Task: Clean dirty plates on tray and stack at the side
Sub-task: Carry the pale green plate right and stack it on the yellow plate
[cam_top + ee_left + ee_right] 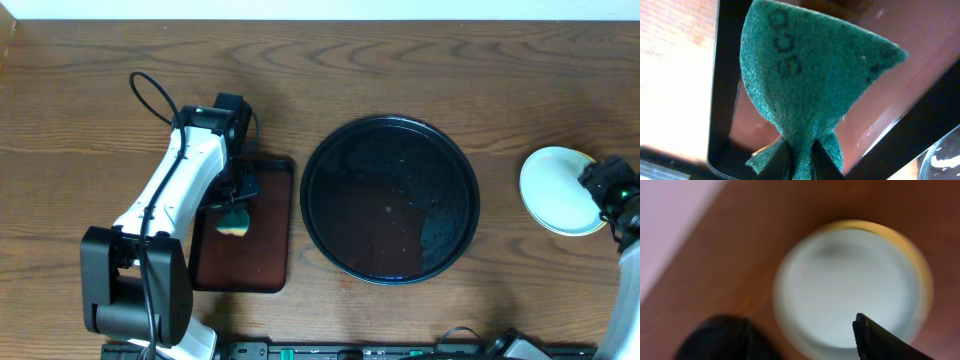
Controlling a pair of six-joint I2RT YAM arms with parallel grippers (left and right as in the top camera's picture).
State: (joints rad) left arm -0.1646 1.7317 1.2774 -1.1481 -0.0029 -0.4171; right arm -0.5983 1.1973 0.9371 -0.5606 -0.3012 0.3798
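The round black tray (345,215) lies mid-table with no plates on it, only wet streaks. The plates (553,186) sit stacked on the wood at the right, a pale-blue one (850,285) on top and a yellow rim (914,247) showing beneath it. My right gripper (604,190) hovers at the stack's right edge. In the blurred right wrist view it (800,332) is open, fingers wide apart and empty. My left gripper (236,205) is shut on a green sponge (805,75), pinched at its lower end, over the brown rectangular tray (262,255).
The brown rectangular tray (900,100) sits left of the black tray, nearly touching it. The left arm's base (135,290) stands at the front left. The table's front edge carries dark equipment (400,350). The right arm (628,290) runs along the right border.
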